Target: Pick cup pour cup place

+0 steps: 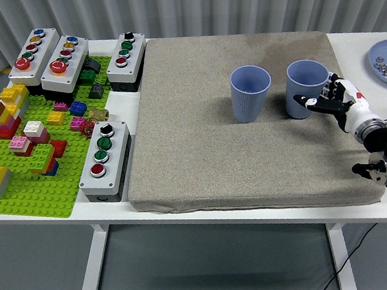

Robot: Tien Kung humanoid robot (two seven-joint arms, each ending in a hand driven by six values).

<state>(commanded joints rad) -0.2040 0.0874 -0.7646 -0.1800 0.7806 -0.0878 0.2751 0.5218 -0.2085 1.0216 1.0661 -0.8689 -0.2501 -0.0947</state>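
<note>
Cup (305,85), ribbed blue, apparently upright

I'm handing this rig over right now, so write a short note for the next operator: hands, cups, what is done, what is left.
Right hand: wrapped around the right cup, fingers against its side; the cup looks upright on the grey mat.
Left hand: fingertips just in view at the bottom left edge.
Left cup: upright on the mat, apart from the right cup, untouched.
Done: the right cup is set down on the mat.
Left: finish letting go of the right cup and draw the hand away. Whether either cup holds anything cannot be seen.
</note>
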